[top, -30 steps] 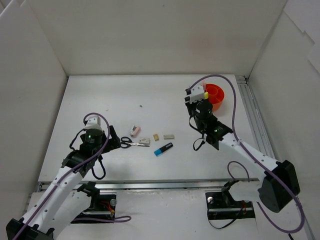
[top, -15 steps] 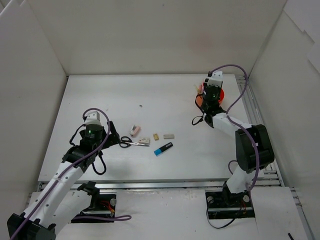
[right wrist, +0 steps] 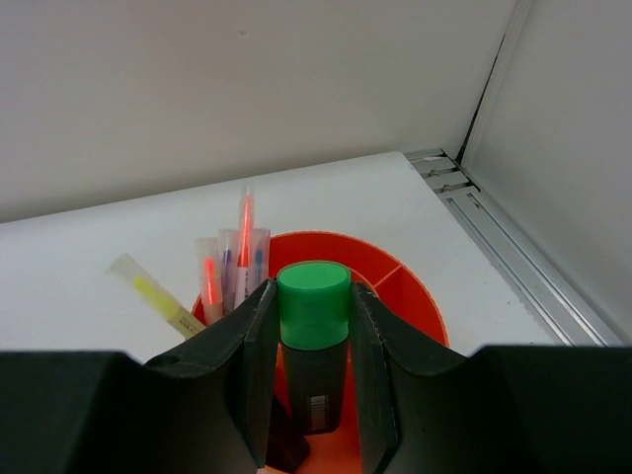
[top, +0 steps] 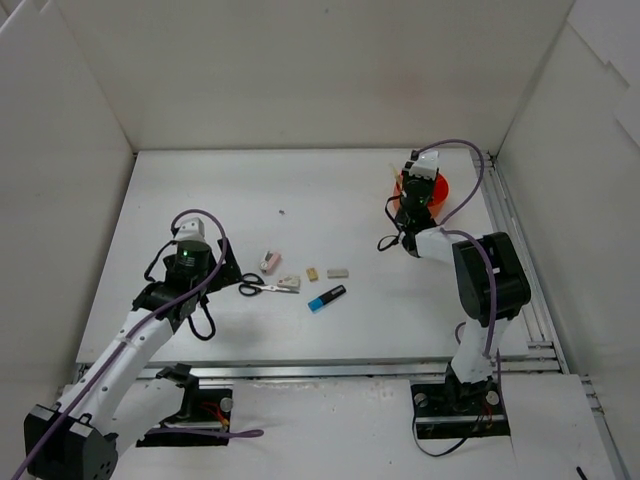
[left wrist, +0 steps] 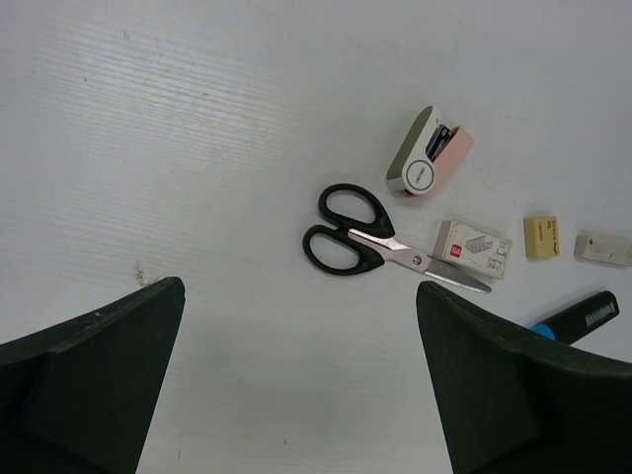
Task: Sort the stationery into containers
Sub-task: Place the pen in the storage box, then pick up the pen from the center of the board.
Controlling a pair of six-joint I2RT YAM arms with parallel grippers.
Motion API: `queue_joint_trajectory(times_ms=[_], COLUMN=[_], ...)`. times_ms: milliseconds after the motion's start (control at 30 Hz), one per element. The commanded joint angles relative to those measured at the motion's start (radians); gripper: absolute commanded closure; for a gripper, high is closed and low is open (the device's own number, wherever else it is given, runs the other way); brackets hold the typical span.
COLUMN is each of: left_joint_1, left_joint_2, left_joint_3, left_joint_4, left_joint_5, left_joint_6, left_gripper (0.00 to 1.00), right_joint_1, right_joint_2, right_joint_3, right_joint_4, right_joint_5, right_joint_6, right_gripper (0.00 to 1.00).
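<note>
Release looks like the step in hand: the right gripper (right wrist: 314, 331) pinches a green-capped highlighter (right wrist: 313, 296) between both fingers, cap up and long axis near vertical. Its dark lower end is already inside the rim of the orange cup (right wrist: 410, 296), beside the thin pens (right wrist: 237, 259) leaning against the cup's left wall. The move turns on that alignment. The cup lies straight below the pincer, so spreading the fingers should be enough, though a tall marker dropped upright could tip against the pens. The cup sits at the table's far right corner, well apart from the leftover stationery, and the left arm is the nearer one to that. The left gripper (left wrist: 298, 288) hangs spread wide and empty above the black-handled scissors (left wrist: 370, 247). These lie just ahead of it, handles left and blades right, their length running across the fingers' gap rather than along it. A blue-ended highlighter (left wrist: 578, 316) lies further right.
</note>
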Motion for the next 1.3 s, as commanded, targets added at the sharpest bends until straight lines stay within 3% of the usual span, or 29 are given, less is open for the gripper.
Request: queue_joint_trajectory(times_ms=[0, 67, 100, 167, 333, 367, 400, 467, 533, 567, 600, 767, 867, 1067, 1267], left_joint_1=[0.007, 0.007, 0.007, 0.007, 0.007, 0.007, 0.007, 0.016, 0.016, 0.016, 0.016, 0.016, 0.016, 0.016, 0.007], left_joint_2=[-0.013, -0.024, -0.032, -0.041, -0.073, -0.081, -0.098, -0.118, -0.13, -0.139, -0.144, -0.197, -0.223, -0.222, -0.225], left_joint_3=[0.059, 0.046, 0.043, 0.042, 0.027, 0.022, 0.013, 0.01, 0.005, 0.002, -0.001, -0.01, -0.036, -0.032, -0.062], left_joint_4=[0.044, 0.052, 0.057, 0.049, 0.044, 0.047, 0.05, 0.049, 0.041, 0.04, 0.028, -0.009, -0.011, -0.071, -0.046], left_joint_5=[0.0, 0.001, 0.001, 0.006, 0.018, 0.018, 0.027, 0.037, 0.041, 0.038, 0.026, 0.001, -0.008, -0.029, -0.017], left_joint_6=[0.017, 0.017, 0.017, 0.017, 0.015, 0.012, 0.012, 0.012, 0.005, -0.001, -0.012, -0.032, -0.058, -0.097, -0.118], left_gripper=[0.0, 0.0, 0.0, 0.0, 0.01, 0.0, 0.0, 0.01, 0.0, 0.0, 0.0, 0.01, 0.01, 0.01, 0.01], right_joint_1=[0.0, 0.003, 0.008, 0.032, 0.097, 0.107, 0.117, 0.146, 0.161, 0.163, 0.163, 0.215, 0.282, 0.37, 0.42], right_joint_2=[-0.043, -0.067, -0.075, -0.109, -0.233, -0.257, -0.28, -0.353, -0.399, -0.402, -0.399, -0.301, -0.262, -0.288, -0.273], right_joint_3=[-0.023, -0.056, -0.069, -0.089, -0.127, -0.138, -0.147, -0.146, -0.059, -0.014, 0.032, 0.333, 0.41, 0.316, 0.223], right_joint_4=[0.164, 0.164, 0.164, 0.164, 0.161, 0.159, 0.139, 0.069, -0.193, -0.295, -0.495, -0.939, -1.158, -1.383, -1.504], right_joint_5=[0.047, 0.05, 0.07, 0.079, 0.085, 0.071, 0.012, -0.118, -0.249, -0.4, -0.48, -0.892, -1.006, -1.189, -1.193], right_joint_6=[0.06, 0.076, 0.085, 0.047, -0.06, -0.071, -0.097, -0.128, -0.159, -0.197, -0.226, -0.497, -0.667, -0.991, -1.064], right_gripper=[0.92, 0.81, 0.63, 0.45, 0.24, 0.08, 0.02, 0.02, 0.02, 0.02, 0.02, 0.02, 0.02, 0.02, 0.02])
